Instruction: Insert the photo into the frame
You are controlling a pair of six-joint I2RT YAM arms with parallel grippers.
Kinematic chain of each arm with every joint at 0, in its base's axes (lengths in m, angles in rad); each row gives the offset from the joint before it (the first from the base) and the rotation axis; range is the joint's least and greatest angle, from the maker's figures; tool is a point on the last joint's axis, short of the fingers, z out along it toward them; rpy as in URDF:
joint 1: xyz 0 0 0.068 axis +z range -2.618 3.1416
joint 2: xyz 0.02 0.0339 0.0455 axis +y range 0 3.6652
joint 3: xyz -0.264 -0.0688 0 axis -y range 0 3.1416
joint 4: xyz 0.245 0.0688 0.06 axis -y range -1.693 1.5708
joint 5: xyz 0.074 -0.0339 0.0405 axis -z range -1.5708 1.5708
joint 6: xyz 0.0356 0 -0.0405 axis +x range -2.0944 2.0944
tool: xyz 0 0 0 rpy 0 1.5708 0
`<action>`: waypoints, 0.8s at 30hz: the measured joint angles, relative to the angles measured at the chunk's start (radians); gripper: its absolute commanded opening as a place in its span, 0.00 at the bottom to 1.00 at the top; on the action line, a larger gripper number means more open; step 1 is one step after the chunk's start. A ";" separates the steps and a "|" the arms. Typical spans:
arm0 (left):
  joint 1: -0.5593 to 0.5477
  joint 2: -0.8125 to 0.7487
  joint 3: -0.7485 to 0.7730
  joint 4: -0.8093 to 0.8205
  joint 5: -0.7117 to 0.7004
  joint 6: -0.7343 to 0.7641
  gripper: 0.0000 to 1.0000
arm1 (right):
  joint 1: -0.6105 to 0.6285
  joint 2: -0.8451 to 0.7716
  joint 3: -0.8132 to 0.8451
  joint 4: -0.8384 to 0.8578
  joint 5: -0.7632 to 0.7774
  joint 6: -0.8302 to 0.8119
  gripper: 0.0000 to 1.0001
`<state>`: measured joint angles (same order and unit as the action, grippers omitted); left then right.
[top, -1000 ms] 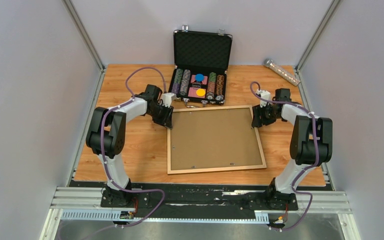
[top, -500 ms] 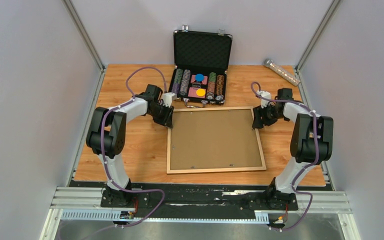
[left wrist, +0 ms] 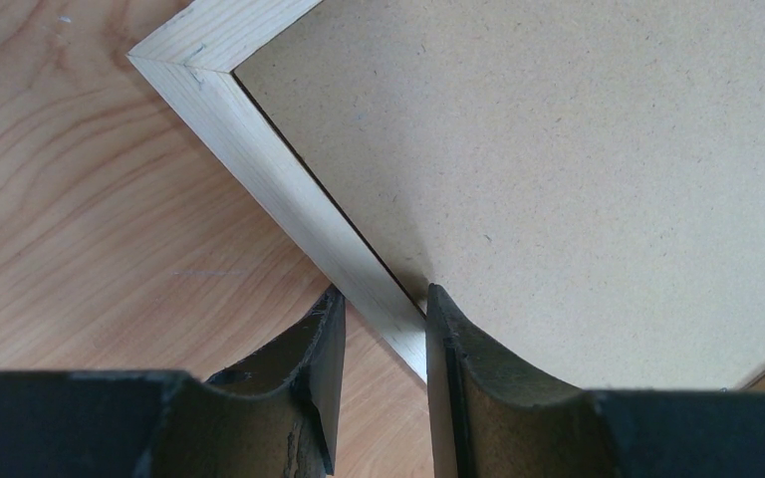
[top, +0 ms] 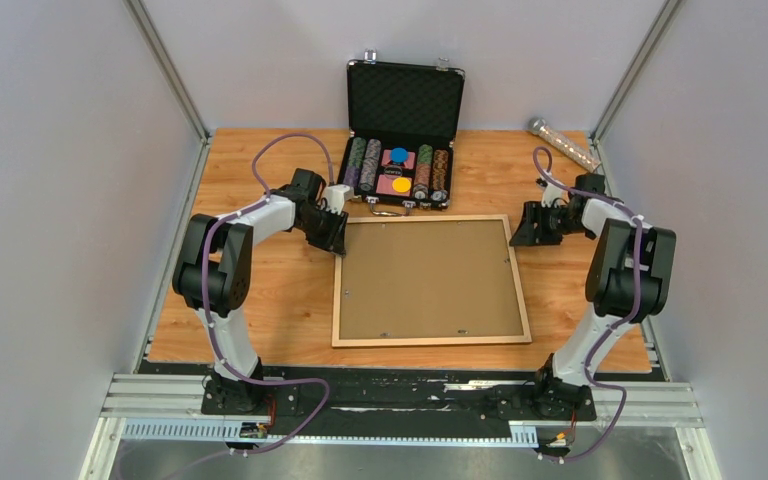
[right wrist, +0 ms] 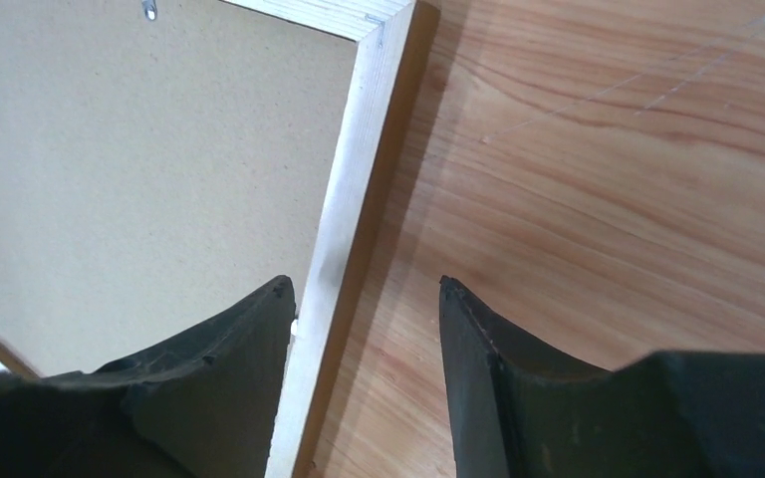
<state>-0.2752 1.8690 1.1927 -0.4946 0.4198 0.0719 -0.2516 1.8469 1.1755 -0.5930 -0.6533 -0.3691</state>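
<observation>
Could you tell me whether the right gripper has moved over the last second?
Yes: the right gripper has turned, while its fingertips have hardly shifted.

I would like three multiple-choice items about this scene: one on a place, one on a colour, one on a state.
1. The black case lies: A) beyond the far rail of the frame B) on the frame C) under the frame.
2. The panel inside the frame is: A) white B) brown C) red.
3. The jaws of the right gripper are: A) shut on the frame B) shut on the case C) open.
Key: A, the top view shows it past the far rail; B, the backing board is brown; C, bare table shows between them.
</observation>
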 measured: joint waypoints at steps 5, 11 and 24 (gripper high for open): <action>0.000 0.000 0.000 0.000 0.000 0.000 0.02 | 0.002 0.031 0.004 -0.001 -0.024 0.040 0.53; 0.000 0.001 0.000 0.000 -0.001 0.000 0.03 | 0.012 0.042 0.003 0.002 -0.028 0.059 0.52; 0.000 0.001 0.002 -0.001 -0.002 0.000 0.04 | 0.074 0.040 -0.012 0.068 0.057 0.103 0.22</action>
<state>-0.2752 1.8702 1.1942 -0.4953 0.4179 0.0715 -0.1780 1.8870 1.1633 -0.5247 -0.5961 -0.2661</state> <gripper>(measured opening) 0.388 0.321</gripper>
